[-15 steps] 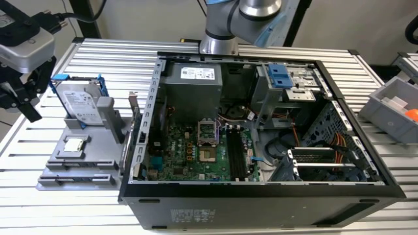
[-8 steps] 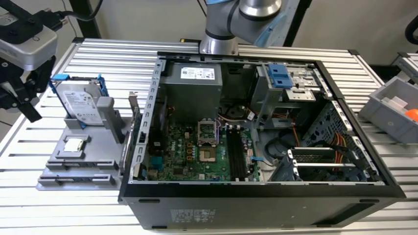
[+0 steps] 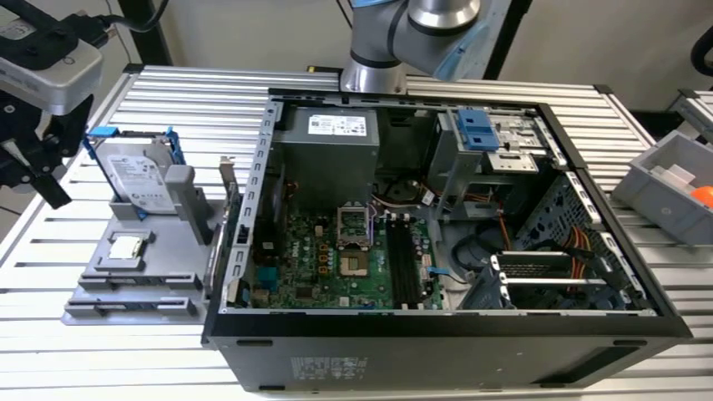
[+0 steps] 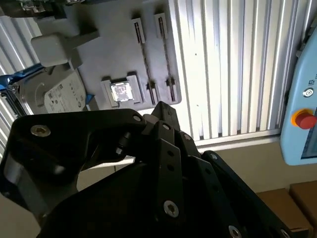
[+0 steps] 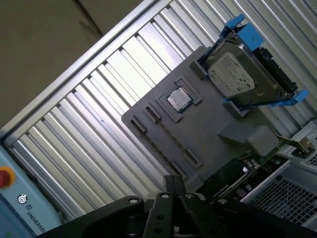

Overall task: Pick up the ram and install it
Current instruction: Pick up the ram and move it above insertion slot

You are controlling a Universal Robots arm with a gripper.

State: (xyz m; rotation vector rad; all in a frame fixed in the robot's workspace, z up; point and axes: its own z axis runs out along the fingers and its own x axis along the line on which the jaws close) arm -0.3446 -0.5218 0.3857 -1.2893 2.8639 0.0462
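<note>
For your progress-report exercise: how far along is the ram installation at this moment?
Done: nothing visible; the motherboard's long slots look bare. In hand: the gripper hangs over the table beside the gray fixture, away from the case. Left: seemingly both pick and install.

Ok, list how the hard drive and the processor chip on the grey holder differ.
The hard drive is far larger than the processor chip. The hard drive stands propped upright in a blue frame; the processor chip lies flat in a square recess. Both are silver and sit on the grey holder.
</note>
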